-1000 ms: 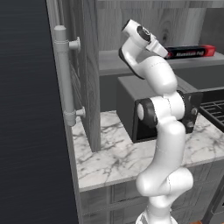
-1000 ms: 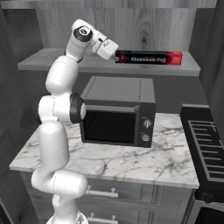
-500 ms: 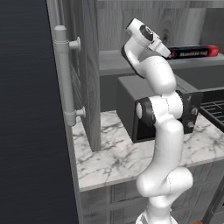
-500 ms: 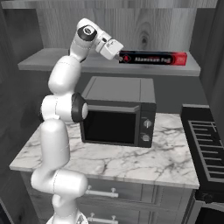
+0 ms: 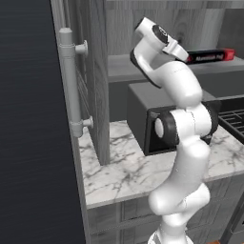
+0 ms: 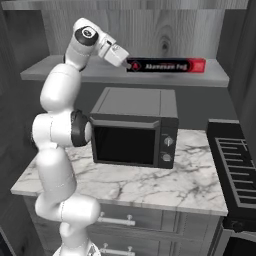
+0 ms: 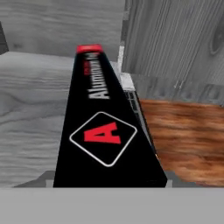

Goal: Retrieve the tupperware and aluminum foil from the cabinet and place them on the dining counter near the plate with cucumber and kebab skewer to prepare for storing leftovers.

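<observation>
The aluminum foil (image 6: pixel 166 65) is held in the air at the cabinet (image 6: pixel 150 30) shelf above the microwave (image 6: pixel 134 130). The hand (image 6: pixel 125 63) sits at its near end, jaws apparently closed on the box, though the finger contact itself is hidden. Held so far from its middle, the long box may droop or twist out when carried, or clip the cabinet wall on withdrawal and drop to the tabletop (image 6: pixel 150 182).
</observation>
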Robot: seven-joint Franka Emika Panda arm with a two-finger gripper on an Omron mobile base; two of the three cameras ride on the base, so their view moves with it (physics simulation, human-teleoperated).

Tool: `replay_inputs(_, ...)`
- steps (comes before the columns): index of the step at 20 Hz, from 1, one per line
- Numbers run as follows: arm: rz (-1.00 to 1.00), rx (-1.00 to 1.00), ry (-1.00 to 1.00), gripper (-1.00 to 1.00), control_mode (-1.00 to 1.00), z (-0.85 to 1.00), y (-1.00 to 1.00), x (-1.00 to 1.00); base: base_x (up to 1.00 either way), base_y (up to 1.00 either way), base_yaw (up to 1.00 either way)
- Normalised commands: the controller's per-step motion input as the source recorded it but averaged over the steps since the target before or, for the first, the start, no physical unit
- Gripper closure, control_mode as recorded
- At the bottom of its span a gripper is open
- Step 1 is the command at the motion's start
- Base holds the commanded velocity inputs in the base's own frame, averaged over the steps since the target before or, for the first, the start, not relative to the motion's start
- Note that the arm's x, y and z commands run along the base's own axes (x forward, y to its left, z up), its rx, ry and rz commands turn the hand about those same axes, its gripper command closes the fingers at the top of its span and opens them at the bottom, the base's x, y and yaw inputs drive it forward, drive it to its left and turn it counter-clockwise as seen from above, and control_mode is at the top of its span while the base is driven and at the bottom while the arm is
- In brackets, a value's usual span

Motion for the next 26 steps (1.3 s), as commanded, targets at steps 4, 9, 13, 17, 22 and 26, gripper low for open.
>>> replay_inputs(4,0.49,-0.07,0.00,1.00,-1.00,-0.19,0.10,-1.00,0.00,0.00,0.00)
replay_inputs(9,0.50,-0.05,-0.01,1.00,-1.00,-0.04,0.00,-1.00,0.00,0.00,0.00)
replay_inputs(13,0.42,-0.06,0.00,1.00,-1.00,0.15,0.11,-1.00,0.00,0.00,0.00)
replay_inputs(17,0.29,-0.11,0.07,1.00,-1.00,0.41,0.31,-1.00,0.00,0.00,0.00)
replay_inputs(22,0.23,-0.11,0.15,1.00,-1.00,0.70,0.09,-1.00,0.00,0.00,0.00)
replay_inputs(26,0.25,-0.05,0.12,1.00,-1.00,0.62,-0.01,-1.00,0.00,0.00,0.00)
